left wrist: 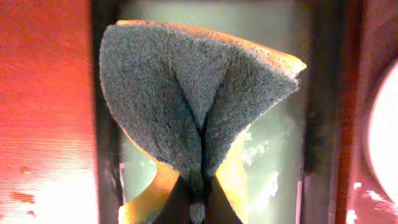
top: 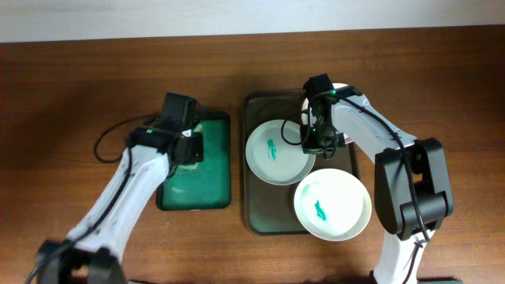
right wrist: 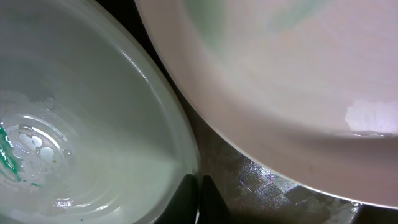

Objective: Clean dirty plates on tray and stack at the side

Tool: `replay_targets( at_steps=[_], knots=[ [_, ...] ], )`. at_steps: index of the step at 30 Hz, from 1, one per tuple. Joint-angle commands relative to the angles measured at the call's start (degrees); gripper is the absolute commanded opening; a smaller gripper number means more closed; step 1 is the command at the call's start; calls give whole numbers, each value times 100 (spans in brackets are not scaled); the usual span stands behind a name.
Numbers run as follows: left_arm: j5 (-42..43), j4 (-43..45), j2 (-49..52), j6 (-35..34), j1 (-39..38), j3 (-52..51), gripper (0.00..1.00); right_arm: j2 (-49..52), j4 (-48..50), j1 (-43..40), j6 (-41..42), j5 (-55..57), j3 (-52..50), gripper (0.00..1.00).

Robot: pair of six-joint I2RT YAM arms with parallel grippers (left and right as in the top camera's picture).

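So, left gripper (left wrist: 198,199) is pinched tight on a folded sponge (left wrist: 186,93); right gripper (right wrist: 198,200) is clamped on a plate (right wrist: 93,112) rim. That plate's over the tray (top: 260,214).

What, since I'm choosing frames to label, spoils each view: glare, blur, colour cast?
Overhead: evenly lit and sharp, only soft shadows. Left wrist: sponge crisp, but the table glows orange-red and the plate at the right edge is blown out. Right wrist: lower plate fairly sharp, upper plate blurred, with a glare patch.
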Motion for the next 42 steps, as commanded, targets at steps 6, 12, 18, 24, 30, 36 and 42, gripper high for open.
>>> replay_targets(
  at_steps=[6,12,18,24,30,36,42],
  knots=[
    [354,321,-1102,614,2,111,0,-107,-22,31,44,-162,85,4],
    [356,227,-1091,654,2,111,0,-107,-61,31,46,-164,85,4],
    [358,-96,-879,654,2,133,0,-107,-197,33,46,-446,85,4],
    [348,-448,-549,649,2,380,0,-107,-437,33,50,-448,85,4],
    [313,-284,-555,649,-2,389,0,-107,-522,33,50,-688,85,4],
    [358,-304,-555,647,-2,389,0,-107,-588,33,52,-710,81,4],
    [356,-393,-553,647,-2,389,0,-107,-612,33,98,-730,81,4]
  ],
)
